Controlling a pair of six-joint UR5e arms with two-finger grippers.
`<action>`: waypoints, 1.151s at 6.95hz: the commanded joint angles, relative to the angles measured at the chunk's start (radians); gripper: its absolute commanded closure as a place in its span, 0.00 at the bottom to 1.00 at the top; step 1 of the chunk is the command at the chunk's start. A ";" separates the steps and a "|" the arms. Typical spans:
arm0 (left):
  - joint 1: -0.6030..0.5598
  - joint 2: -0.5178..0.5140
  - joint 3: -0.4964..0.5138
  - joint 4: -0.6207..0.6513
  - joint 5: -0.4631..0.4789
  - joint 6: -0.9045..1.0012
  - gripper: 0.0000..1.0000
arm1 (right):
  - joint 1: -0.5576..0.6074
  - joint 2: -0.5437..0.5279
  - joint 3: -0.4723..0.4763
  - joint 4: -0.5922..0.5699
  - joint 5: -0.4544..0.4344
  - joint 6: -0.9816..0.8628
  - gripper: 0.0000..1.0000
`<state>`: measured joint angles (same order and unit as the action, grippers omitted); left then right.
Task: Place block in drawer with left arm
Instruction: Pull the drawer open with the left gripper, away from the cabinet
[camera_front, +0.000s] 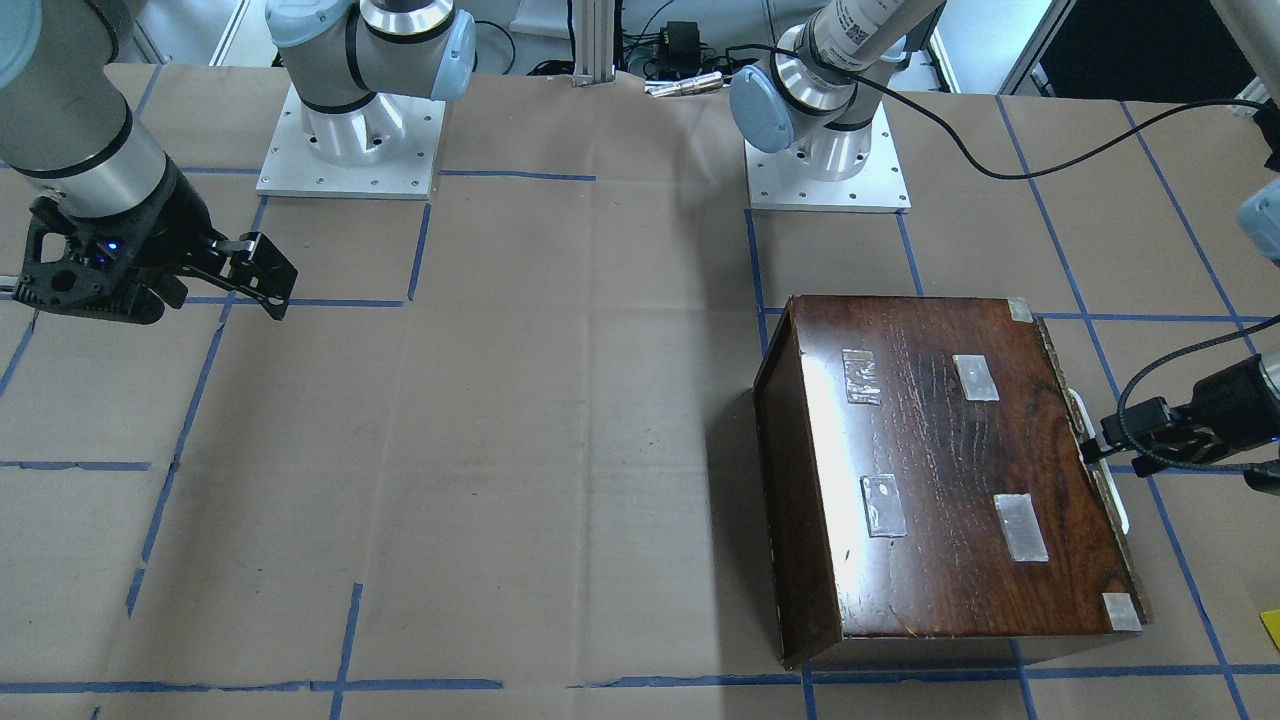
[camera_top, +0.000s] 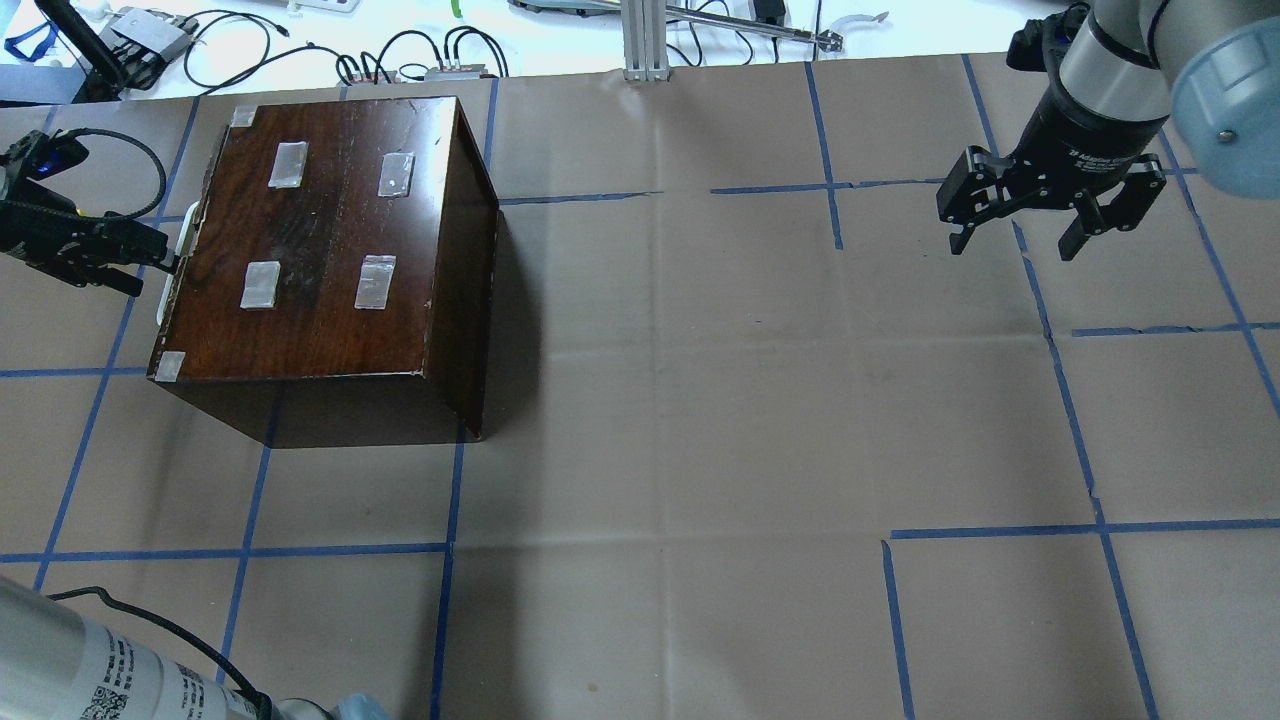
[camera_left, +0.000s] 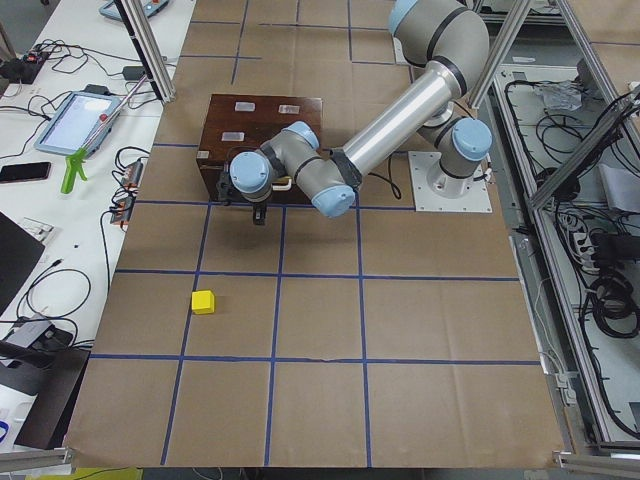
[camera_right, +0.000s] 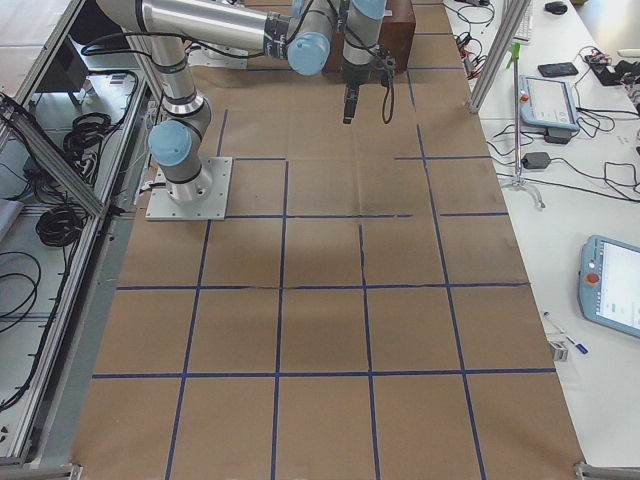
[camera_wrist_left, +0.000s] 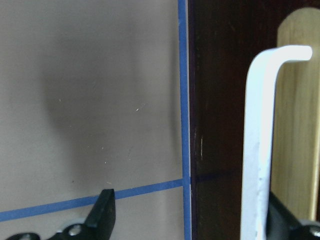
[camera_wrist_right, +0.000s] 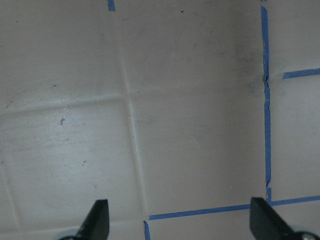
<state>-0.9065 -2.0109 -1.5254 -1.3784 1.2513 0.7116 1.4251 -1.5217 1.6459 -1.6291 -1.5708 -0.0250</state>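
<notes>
Block out on the table, drawer's inside hidden

The yellow block (camera_left: 203, 301) lies well apart from the dark box (camera_top: 320, 230). The left gripper (camera_top: 148, 265) has its fingers apart around the drawer (camera_wrist_left: 220, 125) handle (camera_wrist_left: 257, 140). The right gripper (camera_top: 1013, 245) is spread wide. The label (camera_top: 110, 690) on the left arm is unreadable.

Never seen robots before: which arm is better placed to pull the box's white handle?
Left. The left hand is at the white handle, fingers open on either side. The right hand hangs open over the table, far across from the box.
</notes>
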 joint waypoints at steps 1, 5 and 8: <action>0.034 -0.009 0.019 -0.001 0.005 0.023 0.01 | 0.000 0.002 0.000 0.000 0.000 0.000 0.00; 0.086 -0.066 0.097 -0.001 0.032 0.049 0.01 | 0.000 0.000 0.000 0.000 0.000 -0.001 0.00; 0.089 -0.094 0.148 -0.004 0.066 0.071 0.01 | 0.000 0.002 -0.001 0.000 0.000 0.000 0.00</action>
<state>-0.8186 -2.0946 -1.3942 -1.3822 1.2955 0.7743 1.4251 -1.5214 1.6456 -1.6291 -1.5708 -0.0257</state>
